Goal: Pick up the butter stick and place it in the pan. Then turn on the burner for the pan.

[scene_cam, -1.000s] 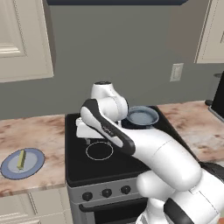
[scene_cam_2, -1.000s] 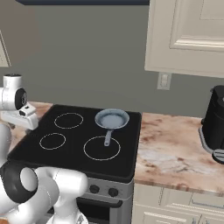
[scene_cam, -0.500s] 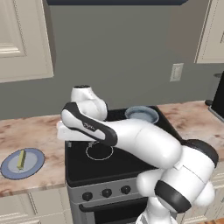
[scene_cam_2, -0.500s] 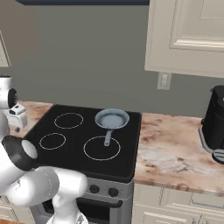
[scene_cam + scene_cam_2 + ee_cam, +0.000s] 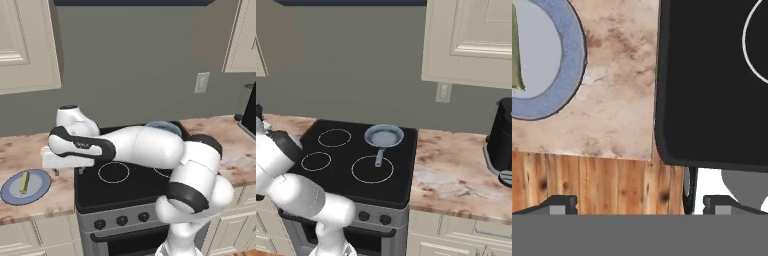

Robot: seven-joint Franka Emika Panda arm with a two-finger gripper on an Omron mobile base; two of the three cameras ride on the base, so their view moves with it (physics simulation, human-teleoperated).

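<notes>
The butter stick (image 5: 23, 182) is a pale yellow bar lying on a flat blue plate (image 5: 40, 186) on the left counter. In the hand view the plate's rim (image 5: 568, 75) curves at the top left, with a sliver of the butter stick (image 5: 516, 62) at the left edge. My gripper (image 5: 54, 171) hangs over the counter between the plate and the stove, just right of the plate, with nothing in it. Its fingertips (image 5: 559, 202) stand wide apart, so my gripper (image 5: 639, 202) is open. The pan (image 5: 384, 136) sits on the back right burner, handle toward the front.
The black stove top (image 5: 712, 100) lies right of the marble counter (image 5: 622, 105), with knobs (image 5: 122, 220) on its front. A dark appliance (image 5: 502, 142) stands on the right counter. Wooden floor (image 5: 587, 185) shows below the counter edge.
The arm has swung left from above the stove out over the left counter, bringing the hand down close to the plate. Pan and butter stick have not moved.
</notes>
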